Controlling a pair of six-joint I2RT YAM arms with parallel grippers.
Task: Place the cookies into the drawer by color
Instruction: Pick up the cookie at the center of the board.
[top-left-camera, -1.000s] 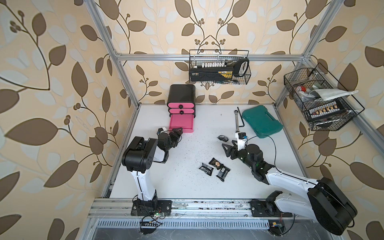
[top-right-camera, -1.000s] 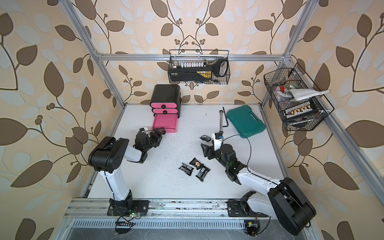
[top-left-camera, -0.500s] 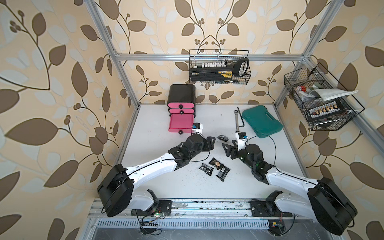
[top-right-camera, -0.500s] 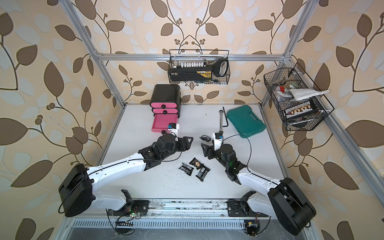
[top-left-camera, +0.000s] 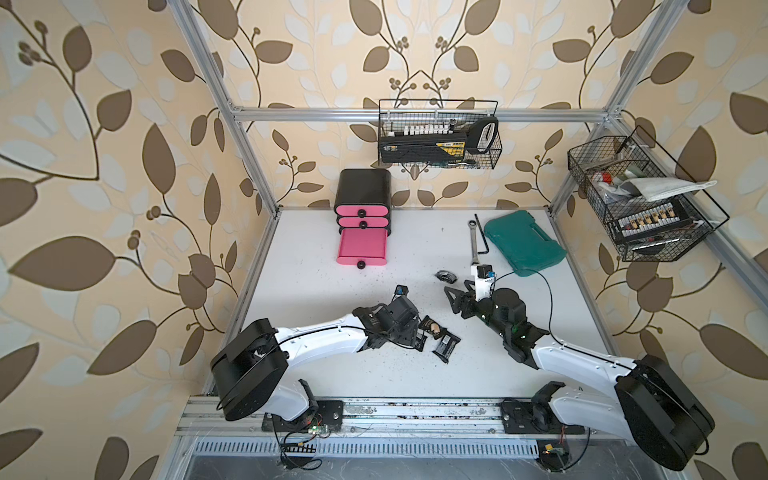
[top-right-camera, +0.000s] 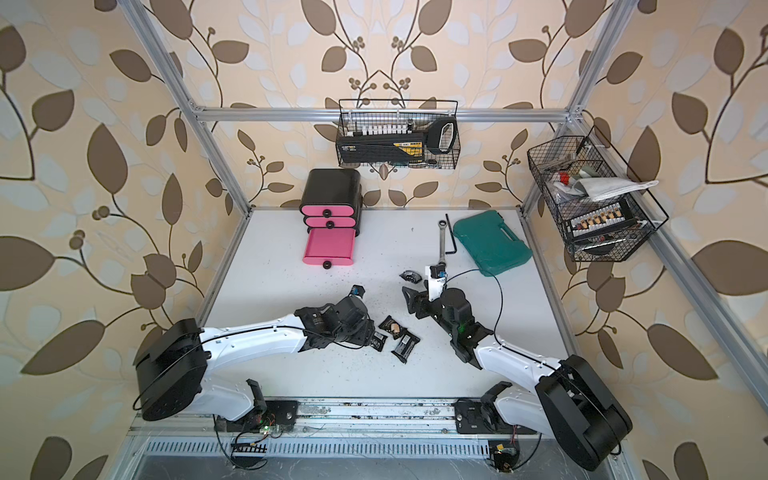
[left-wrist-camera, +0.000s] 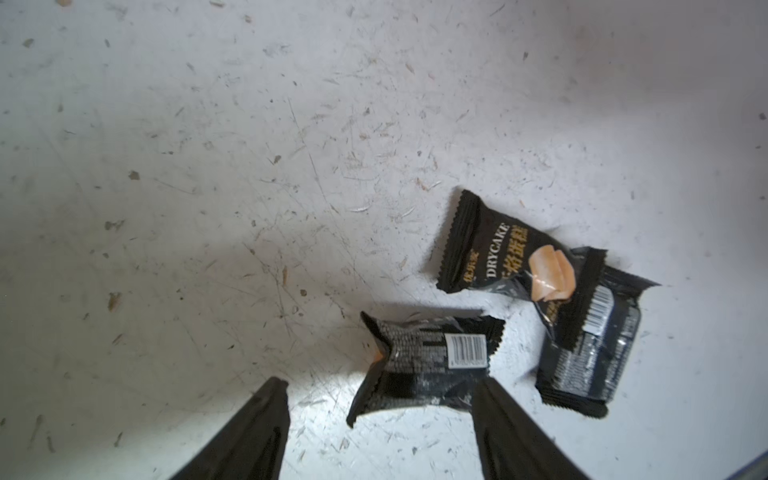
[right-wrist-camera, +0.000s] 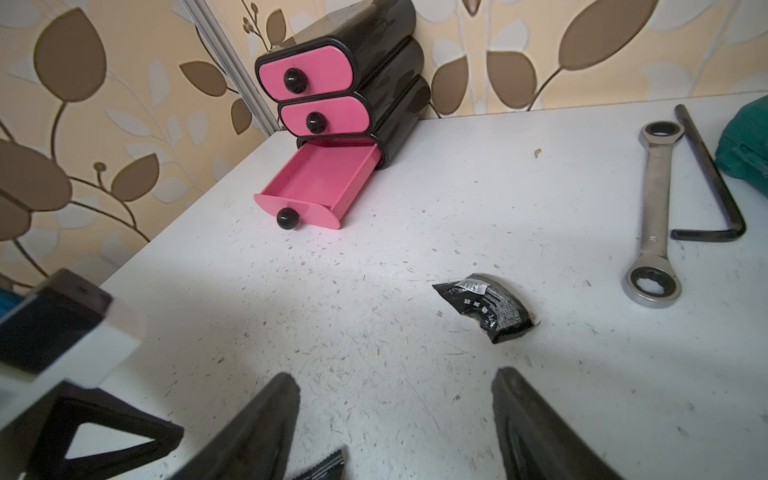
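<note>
**Left gripper spread around a black packet, right gripper open over the table**

The left arm (top-left-camera: 324, 334) stretches long and low from its base, with the wrist bent down. The left gripper (left-wrist-camera: 380, 384) has its fingers spread, and a black packet showing a barcode (left-wrist-camera: 428, 365) lies flat between them. One fingertip (left-wrist-camera: 488, 395) sits at the packet's corner; contact cannot be judged. The other fingertip stands apart from the packet.

Just past the fingertips lies the DRYCAKE packet (left-wrist-camera: 494, 253), face up, with one end over a third packet (left-wrist-camera: 590, 357). In both top views the wrist covers most of the fingers, so only the left wrist view shows the gap.

The right arm (top-left-camera: 561, 359) is bent at the elbow, with the forearm angled inward. The right gripper (right-wrist-camera: 395, 374) has its fingers wide apart over the table. A fourth packet (right-wrist-camera: 486, 307) lies a little ahead of its fingertips, off to one side.

Well beyond stands the cabinet (right-wrist-camera: 374, 54), its bottom drawer (right-wrist-camera: 320, 178) pulled out and the upper two shut. A wrench (right-wrist-camera: 656, 208) lies farther out, well to one side.
</note>
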